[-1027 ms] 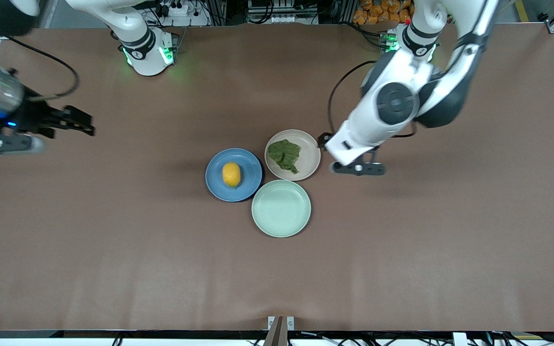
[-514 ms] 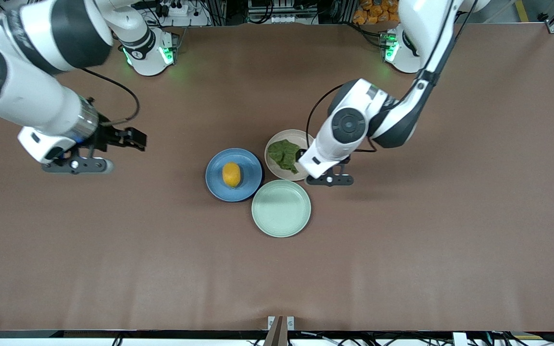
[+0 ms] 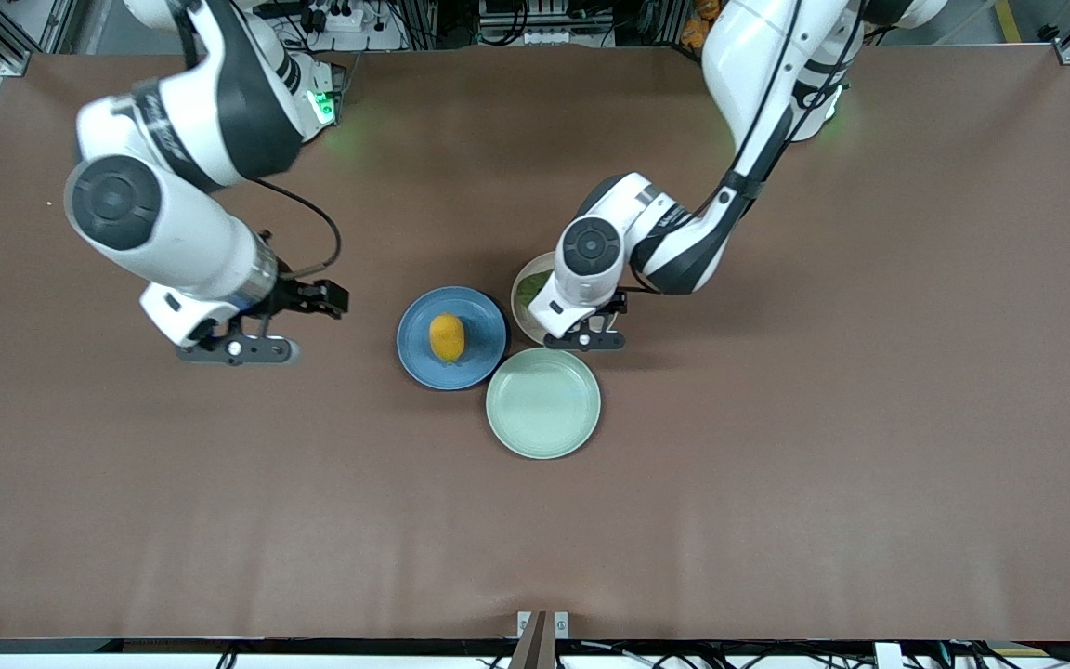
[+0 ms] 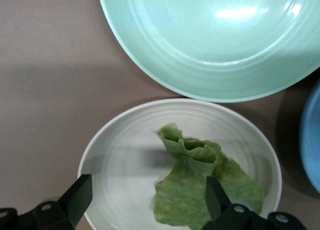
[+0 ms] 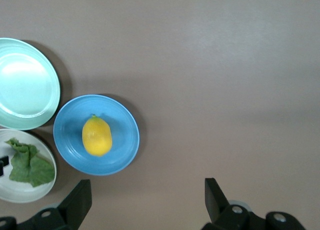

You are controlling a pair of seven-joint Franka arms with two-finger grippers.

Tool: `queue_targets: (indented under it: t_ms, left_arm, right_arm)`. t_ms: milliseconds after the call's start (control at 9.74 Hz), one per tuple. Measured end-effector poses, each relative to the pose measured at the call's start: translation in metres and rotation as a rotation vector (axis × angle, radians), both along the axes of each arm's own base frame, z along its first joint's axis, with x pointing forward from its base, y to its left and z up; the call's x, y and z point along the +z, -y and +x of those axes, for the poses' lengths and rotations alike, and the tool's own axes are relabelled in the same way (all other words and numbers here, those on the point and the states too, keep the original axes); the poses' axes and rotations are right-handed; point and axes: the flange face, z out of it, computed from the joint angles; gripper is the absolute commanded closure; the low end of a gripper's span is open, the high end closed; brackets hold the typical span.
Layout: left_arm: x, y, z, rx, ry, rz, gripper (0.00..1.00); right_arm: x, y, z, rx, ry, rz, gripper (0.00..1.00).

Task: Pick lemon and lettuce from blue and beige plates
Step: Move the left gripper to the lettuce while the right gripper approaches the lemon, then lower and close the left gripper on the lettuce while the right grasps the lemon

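Note:
The yellow lemon [image 3: 447,336] lies on the blue plate [image 3: 414,358]; the right wrist view shows the lemon [image 5: 97,135] and its plate [image 5: 120,140] too. The wrinkled green lettuce [image 4: 200,190] rests on the beige plate [image 4: 120,160]. In the front view the left arm's hand covers most of that plate [image 3: 518,316]. My left gripper [image 4: 147,190] hangs open just above the beige plate, one finger over the lettuce. My right gripper [image 3: 335,299] is open over bare table, toward the right arm's end from the blue plate, holding nothing.
A pale mint-green plate [image 3: 543,402] with nothing on it sits nearest the front camera, touching or almost touching the other two plates. Brown table surface stretches all around the three plates.
Both arms have swung in toward the plates. The left gripper has come over the beige plate and now hides part of the lettuce in the front view. The right gripper has moved closer to the blue plate but is still well short of it.

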Motion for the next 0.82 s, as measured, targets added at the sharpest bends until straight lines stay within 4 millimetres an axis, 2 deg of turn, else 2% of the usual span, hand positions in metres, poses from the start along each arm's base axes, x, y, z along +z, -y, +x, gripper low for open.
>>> queue_targets:
  t_ms: [205, 411, 822]
  left_arm:
    - [-0.01, 0.011, -0.009, -0.01, 0.004, -0.003, 0.0]
    - [-0.011, 0.023, -0.018, -0.01, 0.024, -0.02, 0.0]
    - [-0.017, 0.038, -0.032, -0.012, 0.03, -0.025, 0.0]
  right_arm:
    - [-0.032, -0.02, -0.007, -0.02, 0.023, 0.002, 0.0]
    - [-0.063, -0.038, -0.016, -0.035, 0.035, -0.001, 0.0]
    - [-0.115, -0.076, -0.027, -0.061, 0.042, -0.016, 0.0]
